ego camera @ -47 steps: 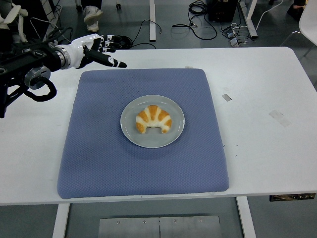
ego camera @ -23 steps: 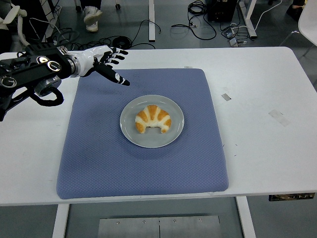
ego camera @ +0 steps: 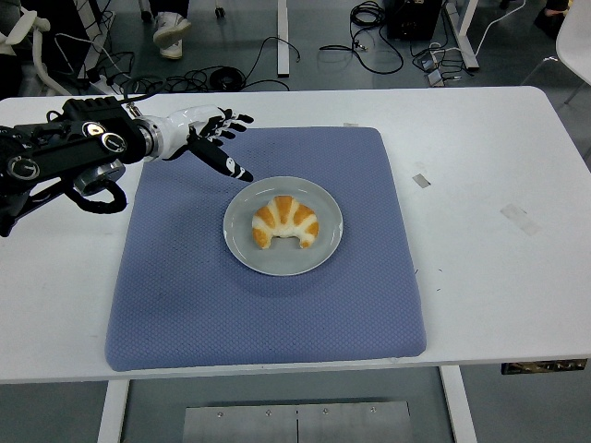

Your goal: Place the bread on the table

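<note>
Since the earlier frame, left hand (ego camera: pixel 208 138) has travelled from the desk's far-left corner area in over the far-left part of the blue quilted fabric mat (ego camera: pixel 185 286) and lowered toward the plate. Fingers (ego camera: pixel 235 119) spread apart, holding nothing; one long digit points down-right, its tip just beside the far-left rim of the round grey plate (ego camera: pixel 323 254). Right arm not in view.

Golden-brown striped croissant (ego camera: pixel 287 221) lies in the middle of the plate, curved, ends toward the near edge. Plate sits about mid-mat; mat covers the middle of the white desk (ego camera: pixel 499 268). Bread not yet touched.

Risks, as judged:
- Extended fingertip is close to the plate rim. A low approach could catch the rim and slide or tip the plate on the soft mat.
- Croissant is soft and curved; a hard pinch may crush or tear it, a shallow one on a tapered end may let it slip.
- Bare desk lies beyond the mat edges, so a drop mid-carry could land it on the desk instead.
</note>
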